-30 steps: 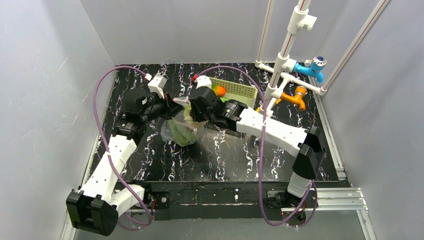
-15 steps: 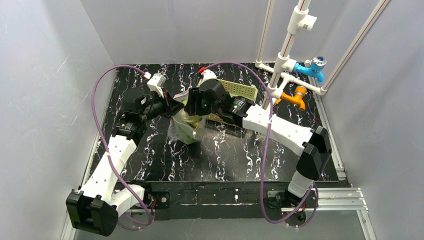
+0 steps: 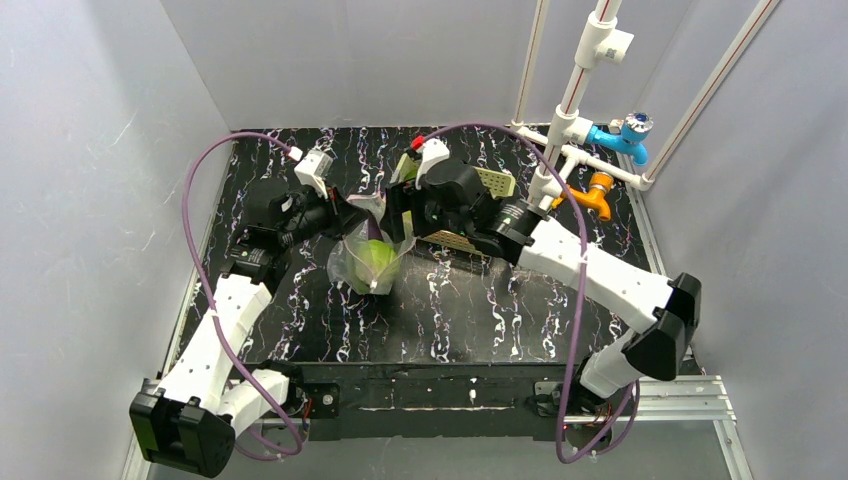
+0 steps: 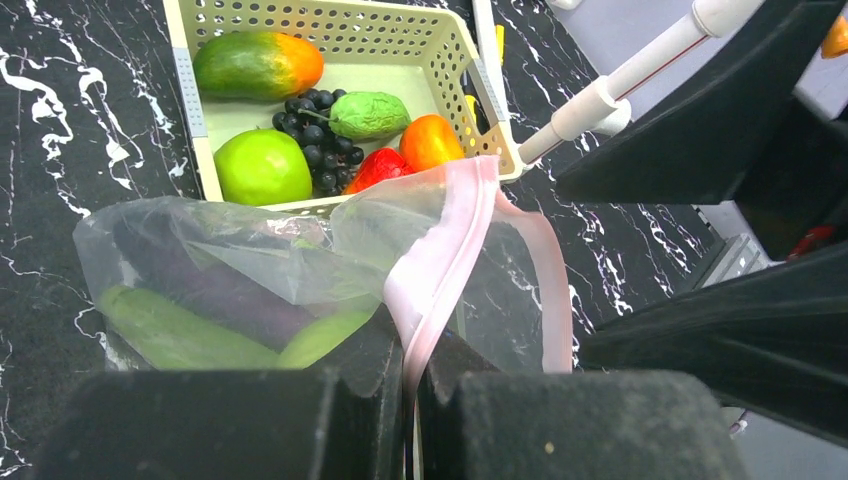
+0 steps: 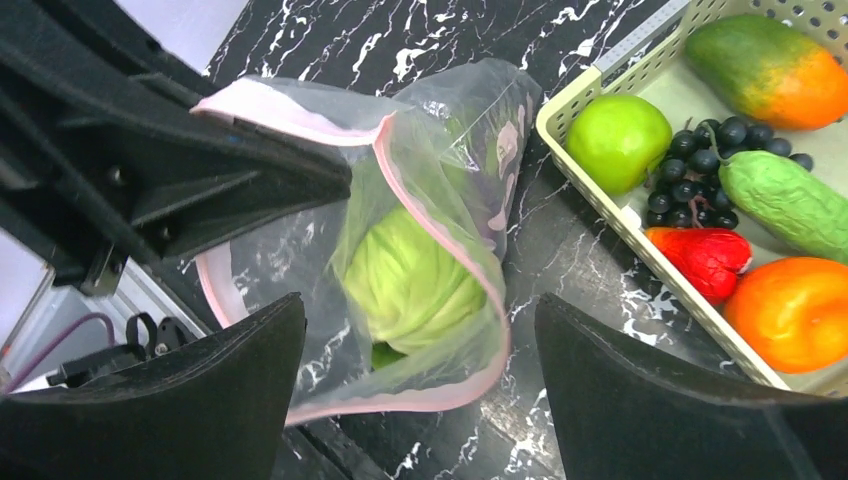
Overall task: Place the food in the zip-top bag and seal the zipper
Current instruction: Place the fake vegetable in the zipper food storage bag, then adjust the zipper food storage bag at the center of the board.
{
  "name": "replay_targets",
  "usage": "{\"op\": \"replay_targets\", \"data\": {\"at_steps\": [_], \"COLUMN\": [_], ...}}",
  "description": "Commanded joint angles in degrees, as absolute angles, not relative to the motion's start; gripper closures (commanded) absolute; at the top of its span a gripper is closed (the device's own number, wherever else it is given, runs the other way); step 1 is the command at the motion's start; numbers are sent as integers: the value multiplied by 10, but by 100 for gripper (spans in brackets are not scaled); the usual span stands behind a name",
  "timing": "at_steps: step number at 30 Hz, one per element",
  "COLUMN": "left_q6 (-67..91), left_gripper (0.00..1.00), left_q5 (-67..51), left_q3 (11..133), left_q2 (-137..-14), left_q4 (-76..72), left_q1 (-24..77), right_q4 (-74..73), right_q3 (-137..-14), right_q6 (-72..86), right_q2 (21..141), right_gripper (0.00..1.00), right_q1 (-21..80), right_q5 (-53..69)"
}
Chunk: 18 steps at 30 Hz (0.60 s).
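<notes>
The clear zip-top bag (image 5: 440, 150) hangs open over the black table, and my left gripper (image 4: 418, 360) is shut on its pink zipper (image 4: 440, 250). A pale green cabbage (image 5: 410, 285) lies inside with a dark purple piece (image 4: 200, 285) and a cucumber (image 4: 160, 335). Just above the mouth my right gripper (image 5: 418, 340) stands open and holds nothing. The cream basket (image 4: 190, 90) behind the bag holds a mango (image 4: 255, 62), green apple (image 4: 262, 165), orange (image 4: 432, 140) and small red piece (image 4: 375, 170). In the top view the bag (image 3: 368, 262) sits between both grippers.
Dark grapes (image 4: 315, 130) and a bumpy green piece (image 4: 370, 113) also lie in the basket. A white pipe frame (image 3: 575, 110) with a blue valve (image 3: 625, 135) and an orange valve (image 3: 592, 192) stands at the back right. Grey walls close in both sides.
My right gripper has opened and drawn back up and to the right from the bag mouth, leaving the cabbage inside. The left gripper has kept its hold on the pink strip.
</notes>
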<state>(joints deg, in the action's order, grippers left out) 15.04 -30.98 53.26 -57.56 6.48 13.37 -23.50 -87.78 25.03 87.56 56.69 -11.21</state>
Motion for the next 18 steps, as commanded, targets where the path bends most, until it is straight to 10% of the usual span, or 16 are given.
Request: {"op": "replay_targets", "data": {"at_steps": [1,10,18], "left_q6": [142,136,135], "left_gripper": [100,100,100], "left_q5": [-317,-310,-298], "left_q3": [537,539,528], "left_q2": [-546,-537,-511], "left_q4": [42,48,38], "left_q1": [135,135,136], "right_q4": [-255,-252,-273], "right_q3": [-861,-835,-915], "right_q6": [214,304,289], "right_q2": [816,847,956], "right_gripper": [8,10,40], "right_q1": [567,567,606], "right_q5": [-106,-132,-124]}}
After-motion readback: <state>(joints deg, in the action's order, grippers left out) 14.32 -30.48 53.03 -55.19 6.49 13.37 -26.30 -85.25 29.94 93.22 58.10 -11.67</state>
